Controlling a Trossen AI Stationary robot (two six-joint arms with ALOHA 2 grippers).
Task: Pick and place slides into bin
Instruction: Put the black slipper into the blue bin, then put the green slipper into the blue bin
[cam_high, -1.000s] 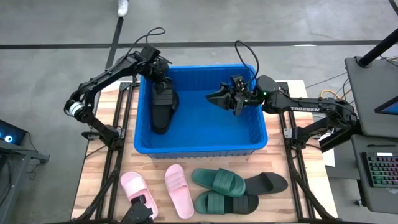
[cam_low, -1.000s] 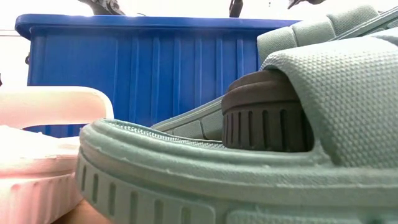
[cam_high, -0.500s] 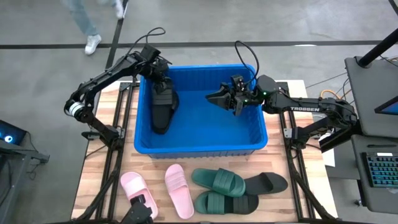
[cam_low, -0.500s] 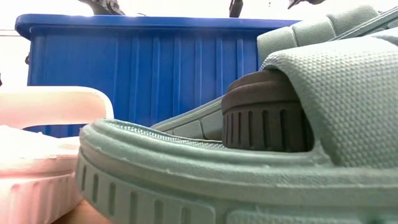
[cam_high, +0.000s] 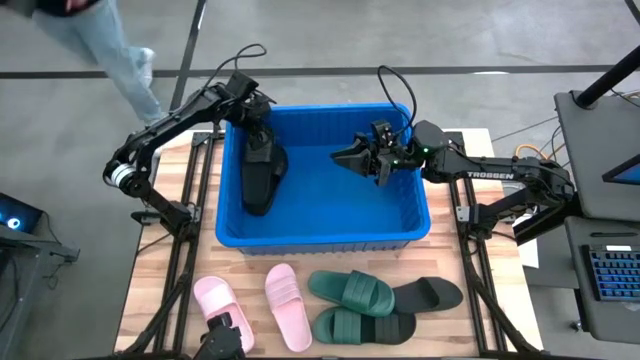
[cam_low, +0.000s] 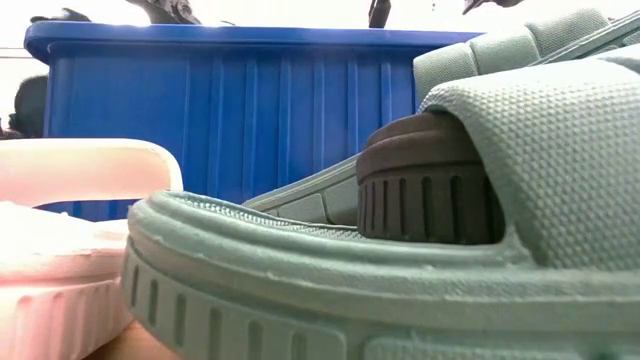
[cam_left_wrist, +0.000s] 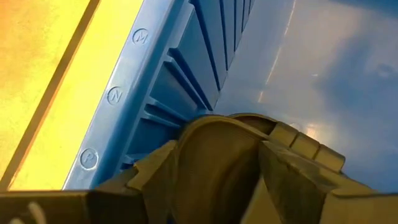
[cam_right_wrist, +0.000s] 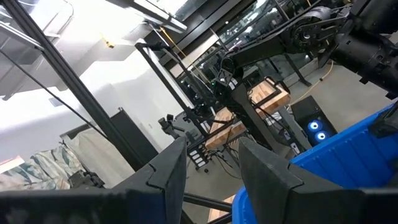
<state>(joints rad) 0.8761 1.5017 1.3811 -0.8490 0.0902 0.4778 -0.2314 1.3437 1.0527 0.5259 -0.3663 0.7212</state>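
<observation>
Your blue bin (cam_high: 320, 235) sat on the wooden worktop (cam_high: 160, 270), and it held two black slides, one over the other, against its left wall, the upper one's toe pointing toward the back. The left tool (cam_high: 257, 128) was right at the upper slide's toe end, just inside the bin's back-left corner. In the left wrist view you saw its fingers (cam_left_wrist: 155, 174) either side of the toe with the dark sole between them, but whether they gripped or stood clear of it could not be told. The right tool (cam_high: 352, 158) hung over the bin's right half, its fingers (cam_right_wrist: 168, 168) apart with nothing between them.

In front of the bin you had six more slides on the worktop: two light pink ones (cam_high: 288, 305), two dark green ones (cam_high: 350, 290) stacked askew, and two black ones, one (cam_high: 428, 293) lying partly under the upper green one. Each had a wide strap and an open toe; the green soles showed a fine pebbled texture in the low view.

That low view gave you little: a green slide (cam_low: 400, 260) filled most of it, a pink strap (cam_low: 80, 170) cut in at one side, and only the bin's ribbed wall (cam_low: 250, 110) showed behind. The bin's inside was hidden there. A person's legs (cam_high: 110, 50) crossed the floor beyond the worktop.
</observation>
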